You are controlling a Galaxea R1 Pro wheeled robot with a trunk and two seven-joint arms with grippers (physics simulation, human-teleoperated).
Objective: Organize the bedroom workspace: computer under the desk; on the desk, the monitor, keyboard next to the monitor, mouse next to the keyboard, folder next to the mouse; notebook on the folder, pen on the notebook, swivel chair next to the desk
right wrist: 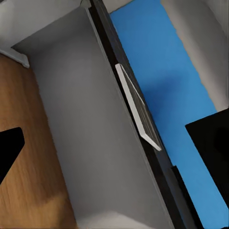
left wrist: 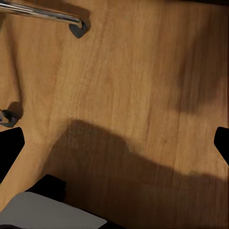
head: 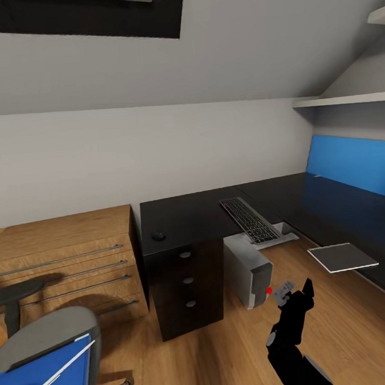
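Note:
The black desk runs along the wall and turns down the right side. The keyboard lies on it, its near end overhanging the edge. The mouse sits near the desk's left front corner. The grey computer stands on the floor under the desk. The notebook juts over the right wing's edge. At lower left, the swivel chair carries the blue folder with the pen across it. My right gripper hangs open near the computer. My left gripper is open above the floor. The monitor is partly in view.
A wooden chest of drawers stands left of the desk. A blue panel backs the right wing, with white shelves above. A chrome chair leg and castor rest on the wood floor.

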